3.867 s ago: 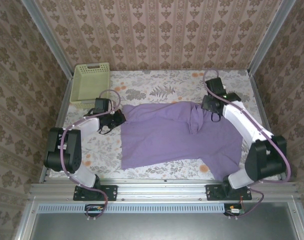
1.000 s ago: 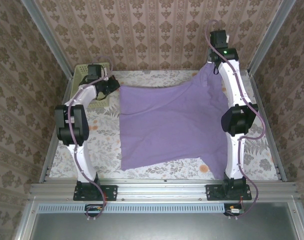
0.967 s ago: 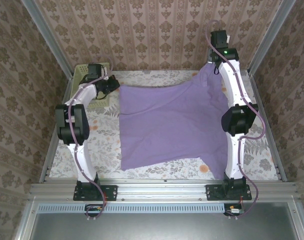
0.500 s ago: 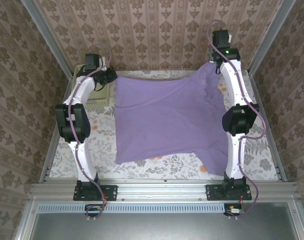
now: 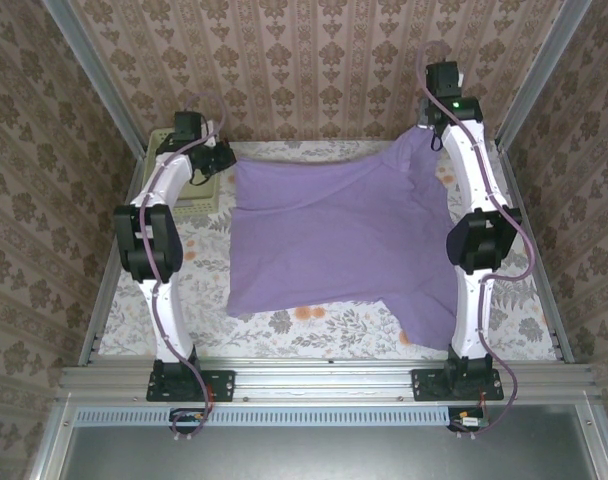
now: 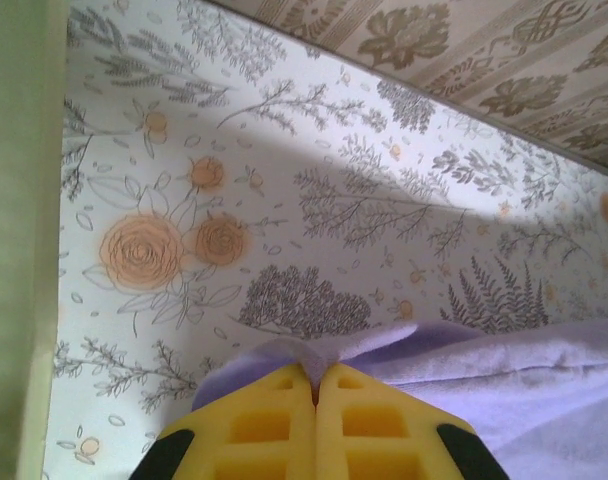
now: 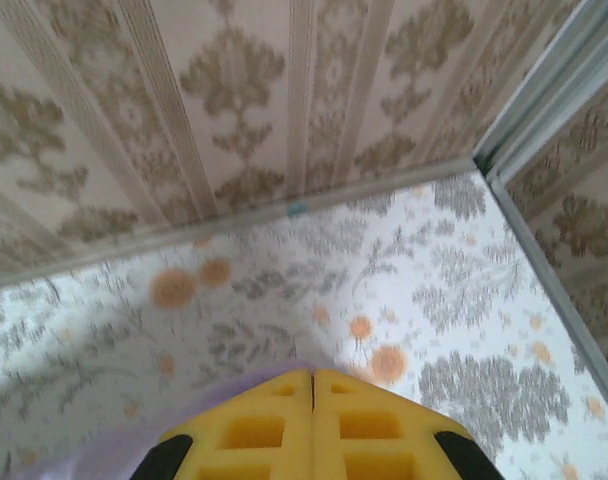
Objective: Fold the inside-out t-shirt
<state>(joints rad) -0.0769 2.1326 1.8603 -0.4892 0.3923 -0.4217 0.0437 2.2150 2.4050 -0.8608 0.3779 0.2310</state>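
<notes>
**Overhead view:** we see both arms reaching to the far side of the table (image 5: 314,320), each pinching one far corner of the inside-out t-shirt (image 5: 344,230); the left gripper (image 5: 220,160) holds the far-left corner, just beside the pale green basket (image 5: 202,197); the right gripper (image 5: 430,138) holds the far-right corner, close to the back wall (image 5: 314,70). The lavender cloth is stretched broad between the two grips and runs down toward the near edge, where its lower hem lies on the floral table surface (one sleeve trails at the near right, beside the right arm). **Left wrist view:** the left gripper (image 6: 314,378) has its yellow fingers (image 6: 259,425) pressed together, with a fold of the t-shirt (image 6: 504,385) caught at the tips; the basket (image 6: 19,220) wall runs along the left edge. **Right wrist view:** the right gripper (image 7: 312,380) is likewise closed, its fingers (image 7: 254,430) meeting without a gap; a rim of lavender cloth (image 7: 114,448) shows beside and beneath the tips, so we read this gripper too as clamped on the t-shirt.
</notes>
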